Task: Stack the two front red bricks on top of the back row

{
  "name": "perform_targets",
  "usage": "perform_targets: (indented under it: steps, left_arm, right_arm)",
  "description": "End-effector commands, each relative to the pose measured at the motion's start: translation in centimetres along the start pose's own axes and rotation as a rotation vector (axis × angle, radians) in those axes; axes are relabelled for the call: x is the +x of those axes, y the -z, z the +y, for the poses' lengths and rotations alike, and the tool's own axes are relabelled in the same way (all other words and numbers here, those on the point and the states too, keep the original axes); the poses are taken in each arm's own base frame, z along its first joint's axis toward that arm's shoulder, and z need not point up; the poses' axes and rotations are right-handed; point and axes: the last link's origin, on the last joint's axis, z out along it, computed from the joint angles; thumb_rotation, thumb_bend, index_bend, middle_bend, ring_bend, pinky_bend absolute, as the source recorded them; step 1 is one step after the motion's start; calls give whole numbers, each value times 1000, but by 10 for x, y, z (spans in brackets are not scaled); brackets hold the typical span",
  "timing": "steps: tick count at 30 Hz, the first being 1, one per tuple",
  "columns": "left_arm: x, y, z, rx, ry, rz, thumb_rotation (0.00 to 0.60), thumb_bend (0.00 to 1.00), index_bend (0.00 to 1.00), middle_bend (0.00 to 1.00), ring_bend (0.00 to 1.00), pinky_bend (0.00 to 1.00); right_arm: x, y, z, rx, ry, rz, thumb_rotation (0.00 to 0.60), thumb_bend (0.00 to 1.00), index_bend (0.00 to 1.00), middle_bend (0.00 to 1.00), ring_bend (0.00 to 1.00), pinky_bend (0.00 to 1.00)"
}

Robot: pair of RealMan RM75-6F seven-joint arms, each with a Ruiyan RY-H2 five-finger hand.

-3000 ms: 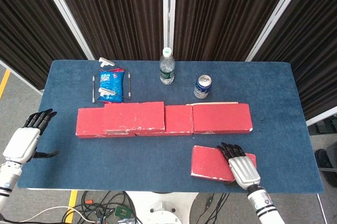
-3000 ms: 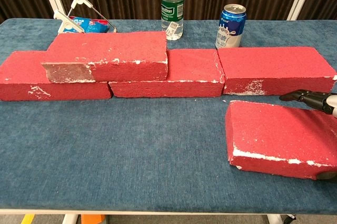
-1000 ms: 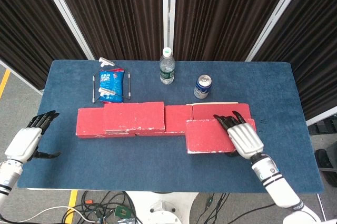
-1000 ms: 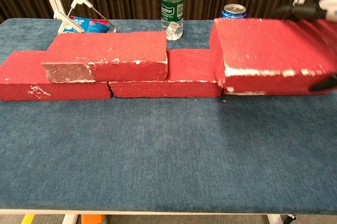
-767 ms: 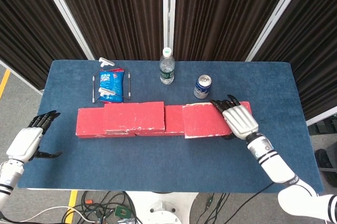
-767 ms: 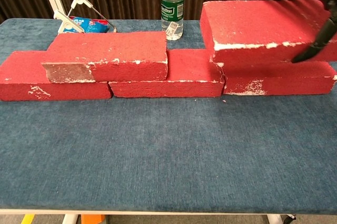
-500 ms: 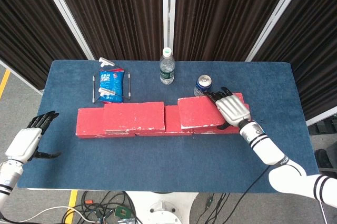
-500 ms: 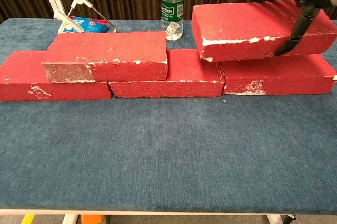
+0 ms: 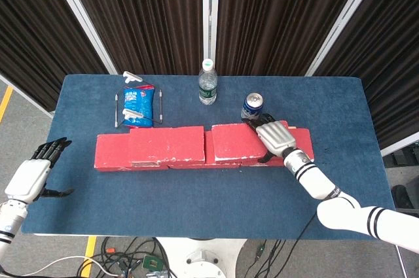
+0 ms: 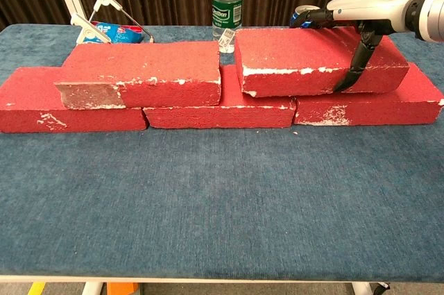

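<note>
Right of centre, the right hand (image 9: 275, 137) clamps a red brick (image 10: 312, 60) atop the back row (image 10: 208, 104); lower left, the left hand (image 9: 33, 173) hangs empty, fingers apart.

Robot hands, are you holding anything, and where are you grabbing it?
The right hand grips a red brick at its right end, fingers at the back edge and thumb down the front face. The left hand holds nothing.
</note>
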Motion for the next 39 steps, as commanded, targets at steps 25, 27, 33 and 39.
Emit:
perform_targets:
  steps: [25, 27, 33, 39]
  left_arm:
    - [-5, 1, -7, 1, -8, -10, 600, 0, 10, 0, 0, 0]
    - [-5, 1, -7, 2, -5, -11, 600, 0, 10, 0, 0, 0]
    - [-7, 1, -9, 4, 1, -17, 600, 0, 9, 0, 0, 0]
    - [-7, 1, -10, 6, 9, -25, 600, 0, 10, 0, 0, 0]
  right_arm:
    - [-5, -14, -23, -33, -3, -17, 600, 99, 42, 275, 249, 0]
    - [-4, -14, -24, -39, -2, -15, 600, 99, 43, 274, 249, 0]
    - [-5, -16, -27, -43, 10, -21, 600, 99, 42, 274, 249, 0]
    - [-9, -18, -26, -57, 12, -41, 600, 98, 44, 273, 249, 0]
